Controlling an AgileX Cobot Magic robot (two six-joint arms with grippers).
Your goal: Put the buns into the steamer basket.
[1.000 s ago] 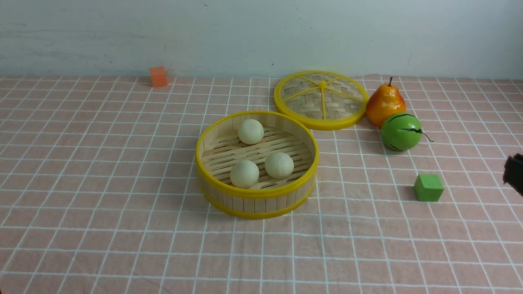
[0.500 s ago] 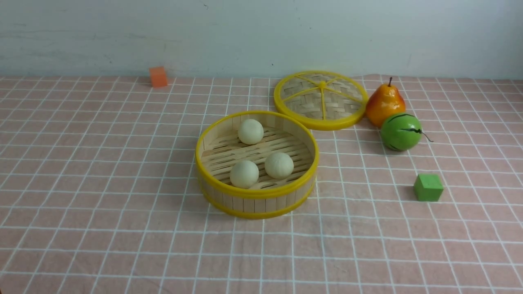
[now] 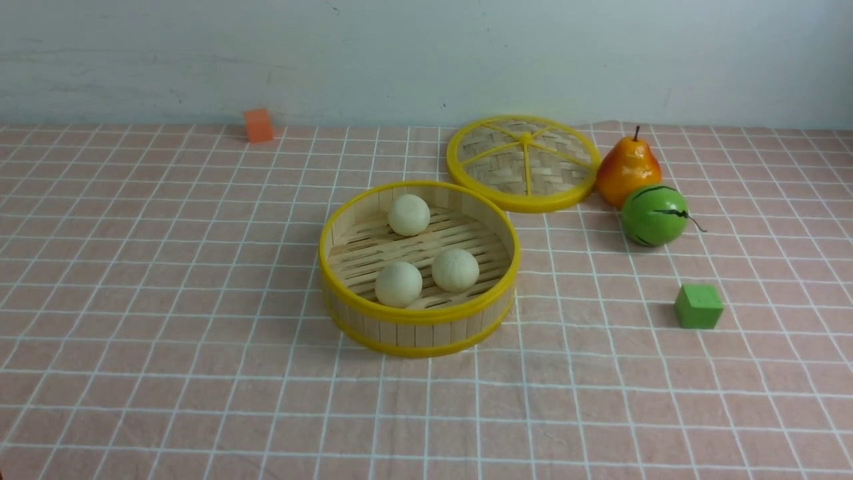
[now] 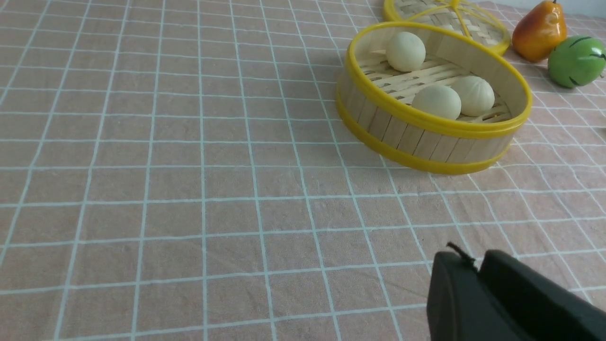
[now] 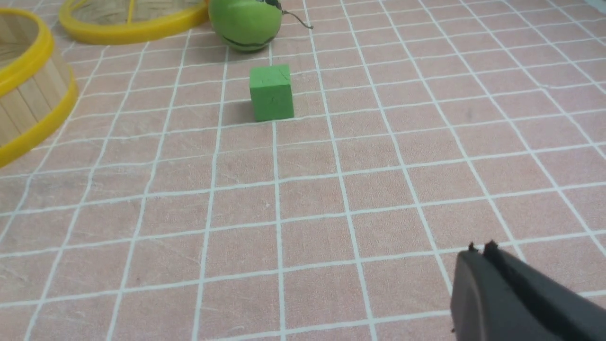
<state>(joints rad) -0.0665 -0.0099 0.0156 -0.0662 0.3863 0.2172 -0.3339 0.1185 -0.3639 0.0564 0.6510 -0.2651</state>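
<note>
Three cream-white dough buns (image 4: 436,101) lie inside the round bamboo steamer basket (image 4: 426,142) on the pink checked surface (image 4: 189,189); the black left tool (image 4: 478,270), fingers together, hovers apart.

Three buns (image 3: 408,215), one steamer basket (image 3: 418,319)

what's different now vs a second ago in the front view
A dark part of the right arm that showed at the right edge of the front view a second ago has pulled out of sight. Nothing was taken hold of or let go. The three buns stay in the steamer basket; lid, pear, green striped ball and both cubes are unmoved.
</note>
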